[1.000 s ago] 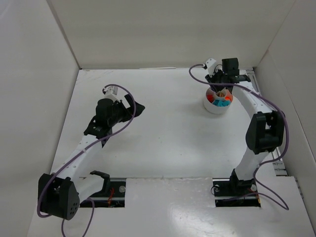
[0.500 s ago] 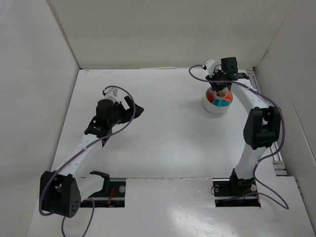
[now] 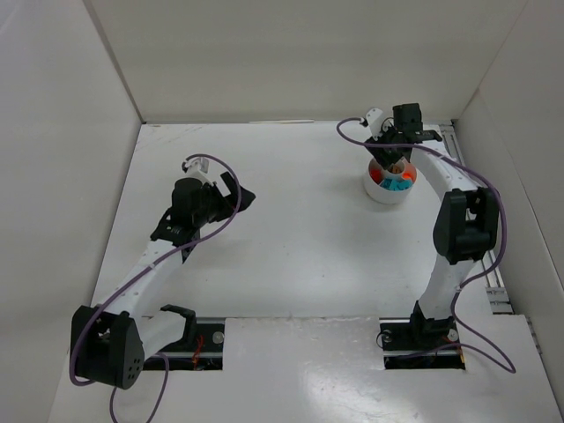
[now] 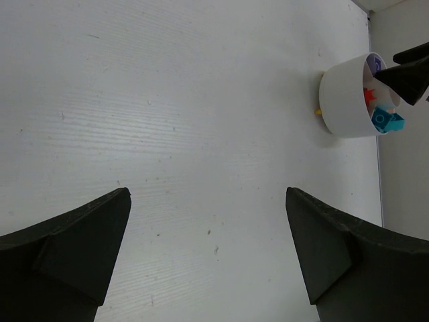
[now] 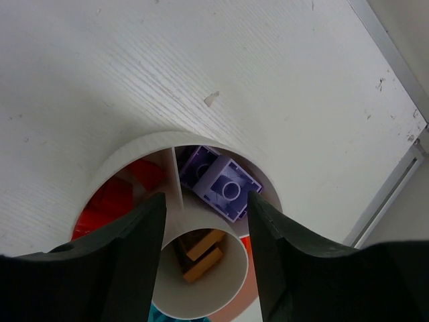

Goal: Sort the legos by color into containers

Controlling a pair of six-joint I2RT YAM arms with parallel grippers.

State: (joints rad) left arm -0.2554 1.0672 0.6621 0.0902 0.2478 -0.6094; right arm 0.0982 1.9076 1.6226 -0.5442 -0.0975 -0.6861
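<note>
white table (image 3: 291,229), dish (image 5: 127,151) with purple lego (image 5: 224,184) and red legos (image 5: 124,186) in adjoining wedges, left claw (image 4: 206,192) and right claw (image 5: 204,198) both spread

My left arm (image 3: 150,264) bent at the elbow, left gripper (image 4: 206,194) jaws spread wide, holding nothing, my right arm (image 3: 463,229) reaching far forward, right gripper (image 5: 204,201) pointing down, jaws parted

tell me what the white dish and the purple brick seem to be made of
White dish: likely plastic, matte to satin; thin, even, smoothly moulded walls. Purple brick: likely hard plastic, slightly glossy; crisp moulded studs with soft highlights.
</note>
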